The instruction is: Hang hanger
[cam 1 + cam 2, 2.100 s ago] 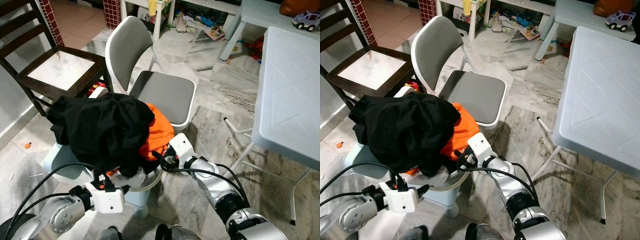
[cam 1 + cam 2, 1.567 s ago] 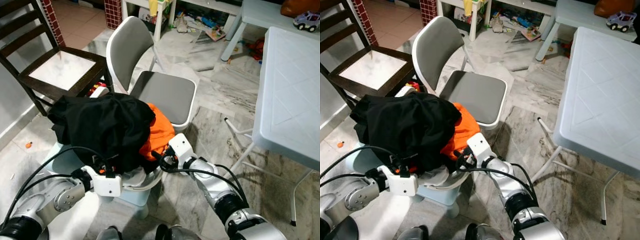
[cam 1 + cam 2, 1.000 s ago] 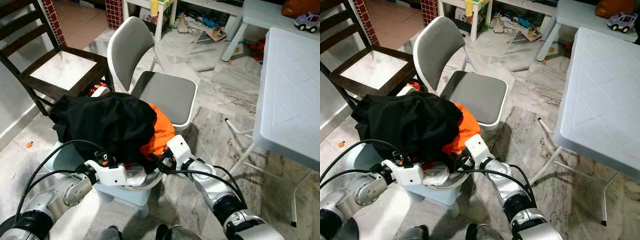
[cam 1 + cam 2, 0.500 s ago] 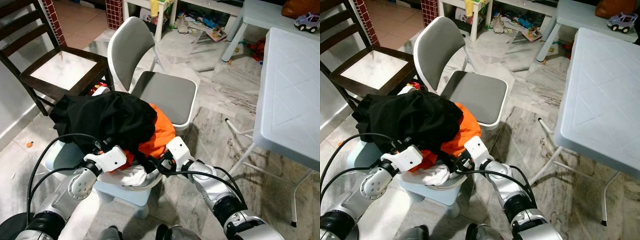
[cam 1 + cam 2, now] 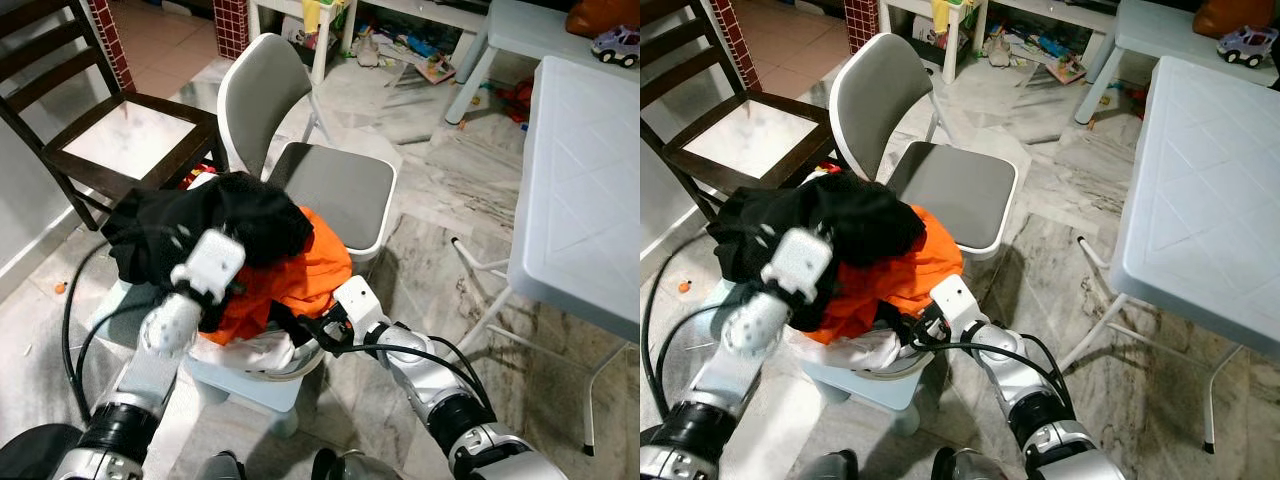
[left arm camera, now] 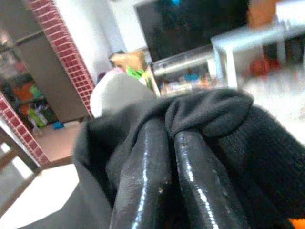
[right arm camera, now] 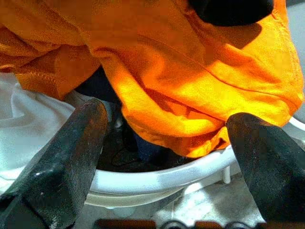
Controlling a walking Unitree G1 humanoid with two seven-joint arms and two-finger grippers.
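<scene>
A pile of laundry lies in a white basket [image 5: 303,366]: a black garment [image 5: 250,212] on top, an orange garment [image 5: 305,275] under it, and a white cloth [image 5: 248,350] at the bottom. My left gripper [image 6: 169,143] is shut on a fold of the black garment and holds it raised above the pile; its white wrist [image 5: 208,262] stands over the basket's left side. My right gripper [image 7: 167,117] is open at the basket's near rim, with the orange garment's edge between its fingers [image 7: 71,143]. I make out no hanger.
The basket sits on a pale blue stool [image 5: 255,388]. A grey-and-white chair [image 5: 335,185] stands just behind it, a dark wooden chair [image 5: 120,140] to the left, and a white plastic table [image 5: 580,180] to the right. Toys and clutter lie on the marble floor farther back.
My left arm rose from low beside the stool into the pile, shut on the black garment and lifted it, uncovering more orange cloth. My right gripper stayed at the rim.
</scene>
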